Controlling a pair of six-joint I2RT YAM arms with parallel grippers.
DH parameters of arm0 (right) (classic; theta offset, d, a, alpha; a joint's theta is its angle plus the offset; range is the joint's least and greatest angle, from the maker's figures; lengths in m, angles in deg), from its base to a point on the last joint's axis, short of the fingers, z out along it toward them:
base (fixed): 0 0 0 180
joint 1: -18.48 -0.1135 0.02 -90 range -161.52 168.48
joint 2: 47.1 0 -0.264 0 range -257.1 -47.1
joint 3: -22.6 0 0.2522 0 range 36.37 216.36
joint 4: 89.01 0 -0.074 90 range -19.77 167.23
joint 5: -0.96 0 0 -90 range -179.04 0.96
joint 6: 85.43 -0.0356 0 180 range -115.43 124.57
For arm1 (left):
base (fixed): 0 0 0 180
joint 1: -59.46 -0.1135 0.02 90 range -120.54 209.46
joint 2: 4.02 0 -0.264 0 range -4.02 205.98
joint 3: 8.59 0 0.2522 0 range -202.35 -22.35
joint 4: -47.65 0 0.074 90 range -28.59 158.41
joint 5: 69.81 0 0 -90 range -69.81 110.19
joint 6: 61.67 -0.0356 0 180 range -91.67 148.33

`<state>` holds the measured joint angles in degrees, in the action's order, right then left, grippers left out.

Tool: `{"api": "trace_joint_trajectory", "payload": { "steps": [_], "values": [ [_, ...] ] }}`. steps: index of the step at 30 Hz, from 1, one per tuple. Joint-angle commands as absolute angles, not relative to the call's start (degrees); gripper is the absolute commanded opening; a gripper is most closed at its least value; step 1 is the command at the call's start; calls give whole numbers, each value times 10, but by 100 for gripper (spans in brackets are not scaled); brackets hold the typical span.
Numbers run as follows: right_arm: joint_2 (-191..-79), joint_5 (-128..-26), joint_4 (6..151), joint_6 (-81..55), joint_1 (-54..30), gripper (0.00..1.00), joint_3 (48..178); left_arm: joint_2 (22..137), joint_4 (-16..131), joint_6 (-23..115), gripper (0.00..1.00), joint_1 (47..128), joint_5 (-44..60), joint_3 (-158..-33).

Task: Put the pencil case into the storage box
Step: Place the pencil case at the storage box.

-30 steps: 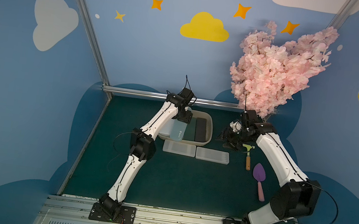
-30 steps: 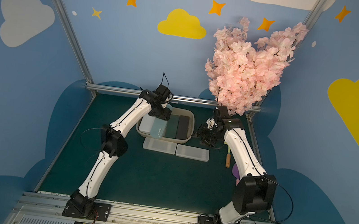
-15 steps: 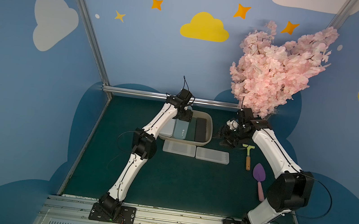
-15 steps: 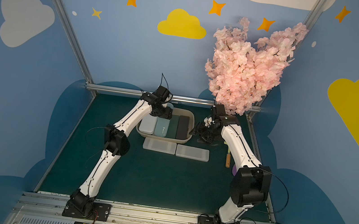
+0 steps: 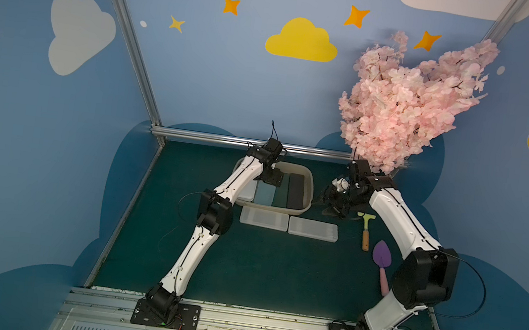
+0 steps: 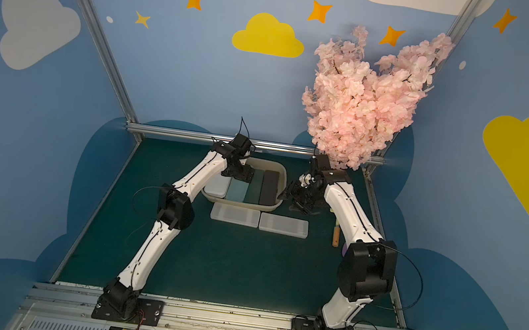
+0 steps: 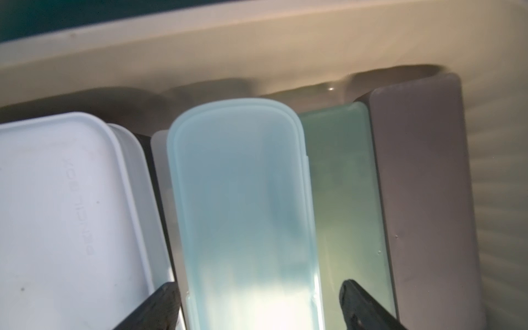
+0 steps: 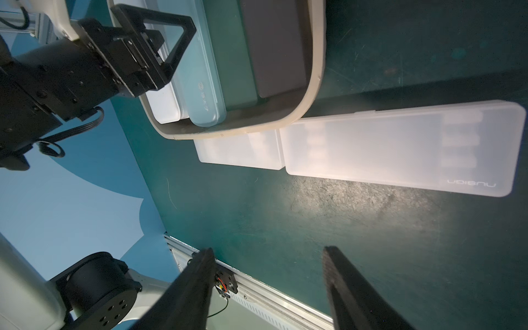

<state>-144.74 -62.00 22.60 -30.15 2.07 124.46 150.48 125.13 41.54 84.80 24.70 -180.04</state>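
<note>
The storage box is a beige tub at the back of the green table. A light blue pencil case lies flat inside it, between a white case and a green one. A dark case lies against the tub wall. My left gripper hovers low over the blue case, open, with its fingertips either side of it and a gap showing on one side. My right gripper hangs open and empty above the table, just right of the tub.
Two translucent white pencil cases lie end to end on the table against the tub's front. A wooden-handled scraper and a purple trowel lie at the right. A pink blossom tree stands in the back right corner.
The left gripper has lowered the light blue case from a tilted hold above the tub to lie flat inside it, and its jaws have widened off it. The right arm has barely moved.
</note>
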Motion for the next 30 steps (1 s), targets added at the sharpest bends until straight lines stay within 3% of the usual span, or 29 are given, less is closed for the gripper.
{"api": "trace_joint_trajectory", "payload": {
  "steps": [1,14,21,23,27,30],
  "values": [
    [-1454,-614,223,-304,17,64,1259,1506,1265,404,94,847,261,-1799],
    [-1455,-621,223,-305,18,64,1258,1434,1250,420,93,875,241,-1811],
    [-1468,-718,172,-320,23,68,1271,1333,1281,435,94,883,288,-1760],
    [-1478,-736,173,-325,26,57,1274,1292,1285,434,93,883,308,-1713],
    [-1526,-762,174,-323,40,20,1300,1188,1273,435,88,882,341,-1586],
    [-1563,-778,175,-323,53,4,1319,1101,1235,442,83,877,345,-1468]
  ]
}}
